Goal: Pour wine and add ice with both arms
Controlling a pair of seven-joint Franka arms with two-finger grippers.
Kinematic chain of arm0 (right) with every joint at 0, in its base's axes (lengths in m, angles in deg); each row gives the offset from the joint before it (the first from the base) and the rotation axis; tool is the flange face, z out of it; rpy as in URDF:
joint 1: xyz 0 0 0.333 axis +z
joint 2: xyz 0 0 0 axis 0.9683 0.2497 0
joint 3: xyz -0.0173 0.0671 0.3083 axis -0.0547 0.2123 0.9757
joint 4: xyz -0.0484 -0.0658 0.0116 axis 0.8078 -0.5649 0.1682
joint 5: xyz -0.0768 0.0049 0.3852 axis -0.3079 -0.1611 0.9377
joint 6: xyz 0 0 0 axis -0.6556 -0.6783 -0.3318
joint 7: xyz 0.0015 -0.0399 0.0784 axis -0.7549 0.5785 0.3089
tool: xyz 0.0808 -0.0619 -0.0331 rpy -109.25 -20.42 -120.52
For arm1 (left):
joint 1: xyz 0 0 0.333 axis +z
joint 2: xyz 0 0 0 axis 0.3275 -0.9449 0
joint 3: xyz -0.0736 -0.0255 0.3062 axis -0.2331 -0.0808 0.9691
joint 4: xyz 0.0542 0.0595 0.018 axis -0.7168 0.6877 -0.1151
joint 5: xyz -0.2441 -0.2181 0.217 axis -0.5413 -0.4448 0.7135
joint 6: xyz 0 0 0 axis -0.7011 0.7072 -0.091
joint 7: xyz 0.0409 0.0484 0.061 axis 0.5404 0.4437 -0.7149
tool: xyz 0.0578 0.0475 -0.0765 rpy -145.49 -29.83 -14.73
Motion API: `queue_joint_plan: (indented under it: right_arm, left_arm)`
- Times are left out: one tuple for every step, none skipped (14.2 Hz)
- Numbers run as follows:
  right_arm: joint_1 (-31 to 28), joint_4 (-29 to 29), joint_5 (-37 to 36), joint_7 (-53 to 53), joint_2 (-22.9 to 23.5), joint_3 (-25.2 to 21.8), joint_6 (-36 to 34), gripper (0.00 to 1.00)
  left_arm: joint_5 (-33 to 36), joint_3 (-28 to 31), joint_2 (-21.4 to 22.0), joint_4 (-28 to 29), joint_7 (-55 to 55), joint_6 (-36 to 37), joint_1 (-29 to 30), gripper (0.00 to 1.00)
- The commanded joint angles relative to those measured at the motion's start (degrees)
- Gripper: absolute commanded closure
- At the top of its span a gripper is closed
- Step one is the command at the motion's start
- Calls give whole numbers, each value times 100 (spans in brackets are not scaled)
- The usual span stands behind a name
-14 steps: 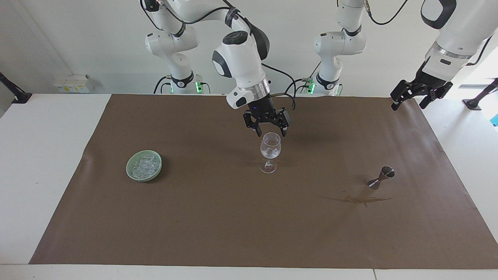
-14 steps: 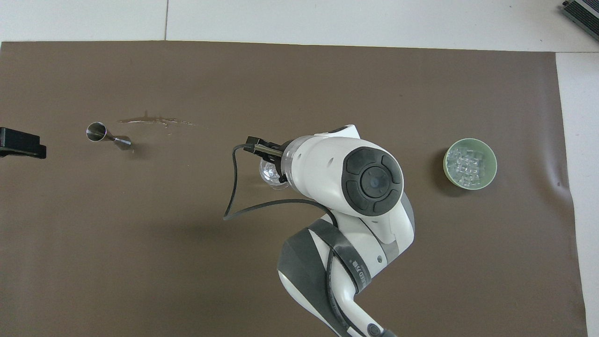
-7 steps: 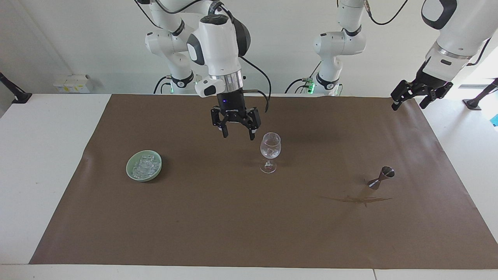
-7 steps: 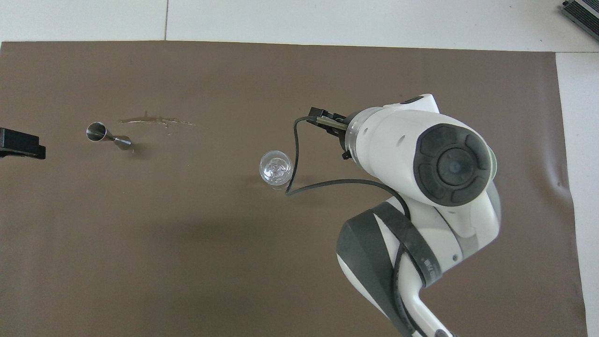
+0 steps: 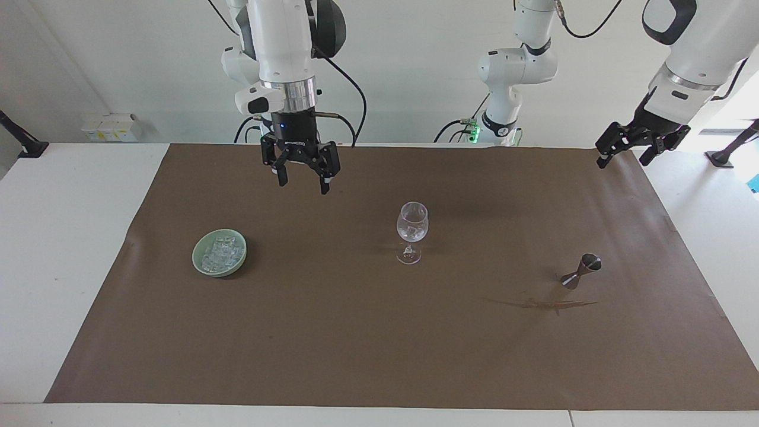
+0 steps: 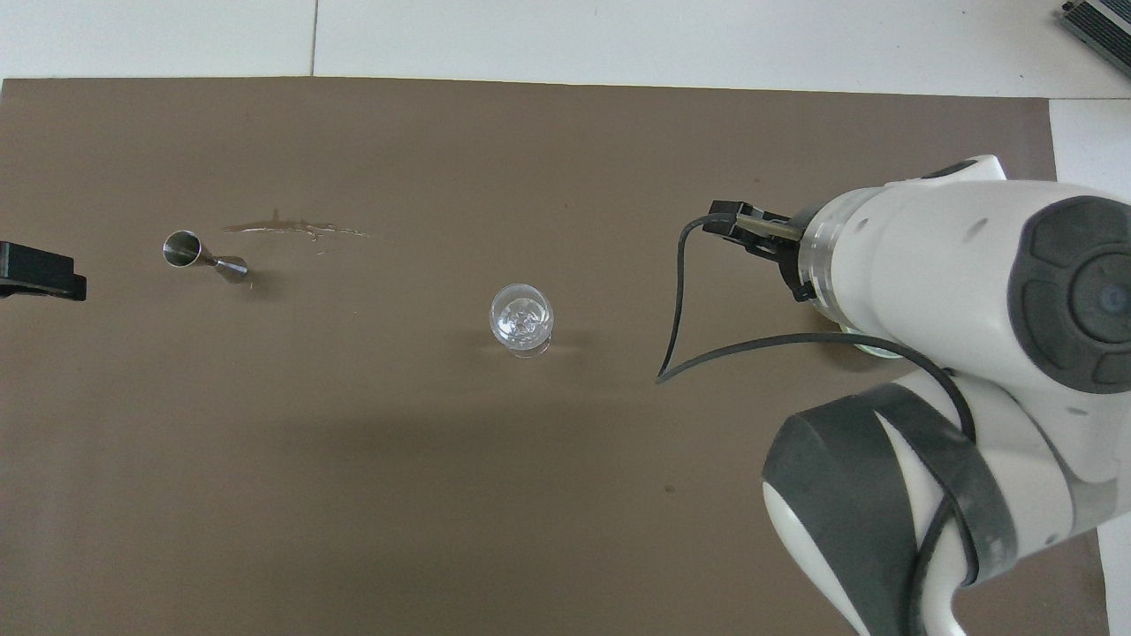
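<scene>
A clear stemmed wine glass (image 5: 411,231) (image 6: 521,318) stands upright mid-mat, and something clear glints in its bowl. The ice (image 5: 220,252) is heaped in a pale green bowl (image 5: 199,263) toward the right arm's end. My right gripper (image 5: 303,184) hangs open and empty in the air over bare mat, between bowl and glass. In the overhead view the right arm's wrist hides most of the green bowl (image 6: 870,351). My left gripper (image 5: 622,160) (image 6: 35,272) waits raised, open and empty, over the mat's edge at the left arm's end. Wine is out of view.
A small metal jigger (image 5: 582,270) (image 6: 201,256) stands upright on the brown mat (image 5: 332,332) toward the left arm's end. A dark wet streak (image 5: 545,304) (image 6: 292,230) marks the mat just farther from the robots than the jigger.
My right gripper has left its place over the wine glass, rising and swinging toward the ice bowl's end of the table. The left arm, glass, bowl and jigger have not moved.
</scene>
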Motion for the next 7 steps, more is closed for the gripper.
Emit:
queue_joint_plan:
  right_arm:
    - [-74, -16, 2, 183, -187, -142, -304, 0]
    - [-82, -69, 11, 245, -187, -187, -410, 0]
    - [-82, -96, 11, 298, -196, -283, -507, 0]
    - [-82, -113, 20, 420, -248, -397, -586, 0]
    - [-82, -122, 81, 639, -301, -537, -709, 0]
    - [-82, -122, 265, 989, -328, -730, -832, 0]
    - [-74, -131, 388, 1367, -432, -932, -937, 0]
  left_arm:
    - [81, 54, 40, 40, -11, 78, -78, 0]
    - [81, 54, 40, 40, -11, 78, -78, 0]
    - [81, 54, 40, 40, -11, 78, -69, 0]
    - [81, 54, 40, 40, -11, 78, -78, 0]
    - [81, 54, 40, 40, -11, 78, -78, 0]
    - [81, 54, 40, 40, -11, 78, -78, 0]
    - [81, 54, 40, 40, -11, 78, -78, 0]
